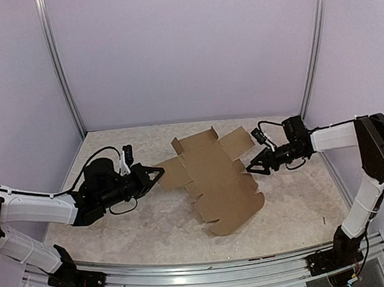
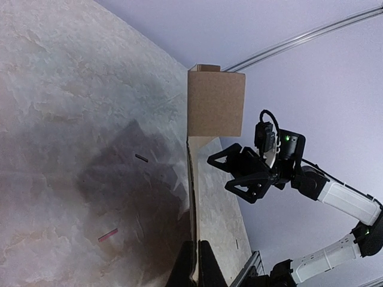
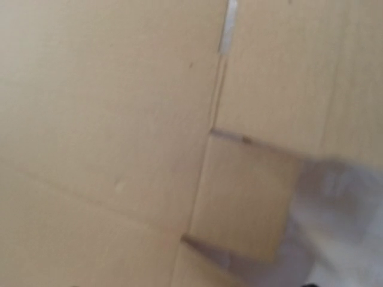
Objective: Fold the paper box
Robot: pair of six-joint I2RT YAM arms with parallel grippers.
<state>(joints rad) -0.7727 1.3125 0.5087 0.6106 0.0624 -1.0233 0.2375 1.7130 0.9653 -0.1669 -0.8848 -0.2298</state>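
Paper box (image 1: 215, 181) is held tilted above centre of table (image 1: 118, 222), far end raised. L gripper (image 1: 156, 173) pinches its edge, prob. to anchor it. R gripper (image 1: 255, 166) hovers opposite w/ jaws wide, apparently ready to fold.

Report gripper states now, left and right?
Left gripper: closed, pinching an edge of the paper box.
Right gripper: open, holding nothing, close beside the paper box.

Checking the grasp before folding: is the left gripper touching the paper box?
Touching. In the left wrist view, the paper box edge runs straight down into the shut left gripper, pinched there.
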